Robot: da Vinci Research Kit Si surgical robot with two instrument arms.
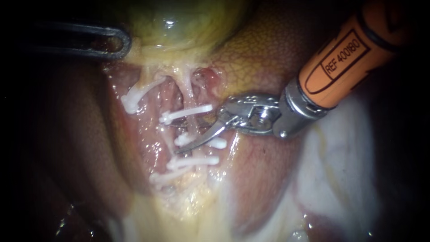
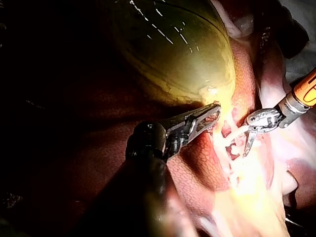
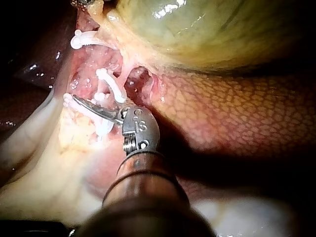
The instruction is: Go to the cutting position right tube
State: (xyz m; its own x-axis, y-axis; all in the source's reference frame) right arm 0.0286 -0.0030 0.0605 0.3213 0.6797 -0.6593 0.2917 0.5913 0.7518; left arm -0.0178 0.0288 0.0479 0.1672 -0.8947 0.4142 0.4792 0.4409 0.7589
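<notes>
My right instrument (image 1: 199,133), on an orange shaft from the upper right, ends in two thin blades that stand open. Its long lower blade lies across the right tube (image 1: 190,101), among several white clips (image 1: 186,114) set along that tube. The same blades (image 2: 239,144) show spread in the left wrist view. In the right wrist view only one blade (image 3: 94,107) is clear, lying over the clips (image 3: 109,85). My left instrument (image 1: 117,42), dark with slotted jaws, comes in from the upper left. Its jaws (image 2: 210,117) are shut on the gallbladder (image 1: 179,22) at its lower edge.
A further white clip (image 1: 134,99) sits on the left tube. Brown liver (image 1: 264,49) lies on both sides of the opened bed. Pale white tissue (image 1: 340,152) spreads under the right shaft, and yellowish tissue (image 1: 197,206) lies below the clips.
</notes>
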